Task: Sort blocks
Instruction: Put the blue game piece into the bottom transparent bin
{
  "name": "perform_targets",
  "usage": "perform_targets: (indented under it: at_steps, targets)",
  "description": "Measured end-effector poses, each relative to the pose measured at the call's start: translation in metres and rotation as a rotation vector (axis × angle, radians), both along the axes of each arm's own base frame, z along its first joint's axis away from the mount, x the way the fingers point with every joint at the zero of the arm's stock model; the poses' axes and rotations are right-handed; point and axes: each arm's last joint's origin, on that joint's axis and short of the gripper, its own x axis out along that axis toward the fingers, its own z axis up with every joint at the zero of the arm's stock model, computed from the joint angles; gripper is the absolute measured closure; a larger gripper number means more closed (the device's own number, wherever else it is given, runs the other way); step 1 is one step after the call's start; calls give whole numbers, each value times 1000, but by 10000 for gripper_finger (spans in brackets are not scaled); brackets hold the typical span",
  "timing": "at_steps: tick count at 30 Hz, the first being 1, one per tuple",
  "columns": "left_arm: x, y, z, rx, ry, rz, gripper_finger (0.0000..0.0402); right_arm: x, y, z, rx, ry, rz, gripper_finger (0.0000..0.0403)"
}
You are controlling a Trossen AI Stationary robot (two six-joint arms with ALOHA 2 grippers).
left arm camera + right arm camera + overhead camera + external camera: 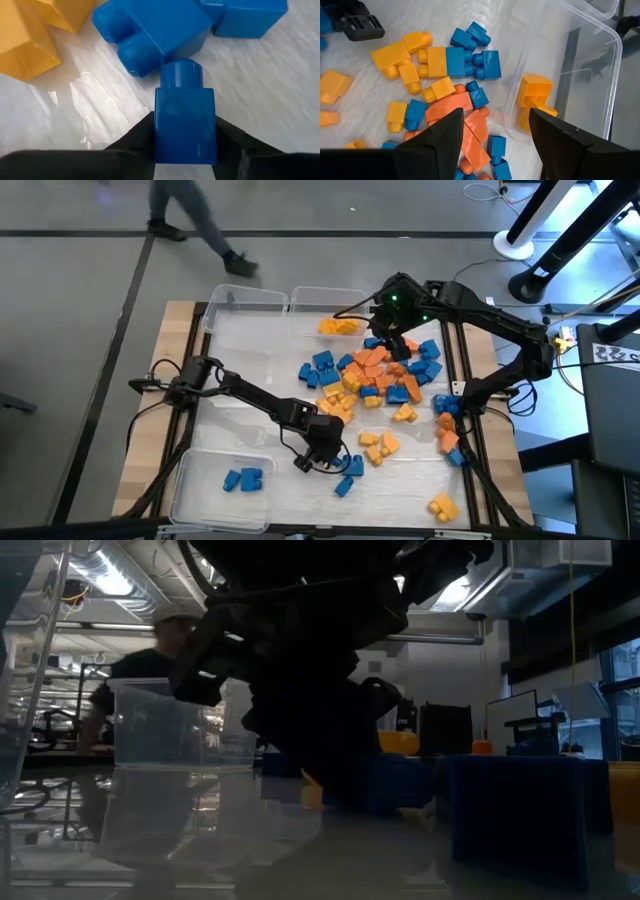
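A small blue block [184, 120] with one stud sits between the fingers of my left gripper [185, 145], which is shut on it near the table's front, right of centre [325, 458]. Its stud points at two more blue blocks [155, 35] lying just beyond it. Yellow blocks [25, 45] lie to one side. My right gripper [495, 145] hangs open high over the main pile of blue, orange and yellow blocks [380, 375], beside the far bin [580, 65]. It holds nothing. My left gripper pinches the blue block's two opposite flat sides [161, 142] between its two fingers. The fingers slant down from the table's left. The stud end [181, 77] sticks out past the fingertips; the block appears to lie on the white mat.
A clear bin [225, 480] at the near left holds a few blue blocks. One far bin [340, 320] holds yellow blocks, beside another clear bin [245, 305]. Loose blocks lie along the right edge [447, 420]. A person walks beyond the table [200, 225].
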Motion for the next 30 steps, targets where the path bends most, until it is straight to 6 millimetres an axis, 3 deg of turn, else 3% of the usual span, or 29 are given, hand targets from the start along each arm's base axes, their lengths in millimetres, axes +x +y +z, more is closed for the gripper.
perform_targets:
  at_steps: [8,13,16,22,30]
  targets:
    - [-2,2,16,-24,14,99,284,-4,13,-10,47,99,42,178]
    - [-8,4,45,-57,-14,132,284,-3,34,-30,64,166,118,178]
    - [-17,5,73,-86,-48,153,284,-2,45,-45,65,212,154,178]
    - [-53,1,135,-229,-9,266,284,-4,55,-70,37,280,165,178]
    - [-112,-48,191,-459,63,270,284,-4,65,-107,116,316,169,178]
